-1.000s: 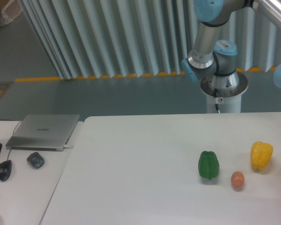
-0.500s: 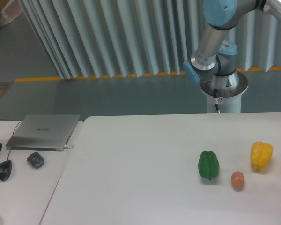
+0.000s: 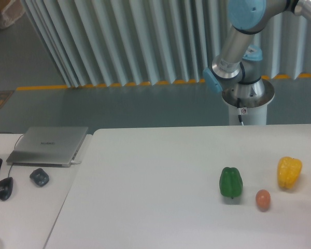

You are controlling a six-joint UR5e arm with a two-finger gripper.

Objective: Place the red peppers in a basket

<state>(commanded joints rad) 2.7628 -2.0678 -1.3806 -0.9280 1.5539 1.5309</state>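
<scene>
Red pepper, basket and gripper lie outside the view; the arm (image 3: 238, 36) has swung slightly right, not carrying it.

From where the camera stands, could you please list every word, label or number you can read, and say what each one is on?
No text can be read in this view.
Laptop: a faint mark on the lid, too blurred to read.
Robot base: a small red and white sticker, too small to read.
Green pepper, yellow pepper: no labels.
</scene>
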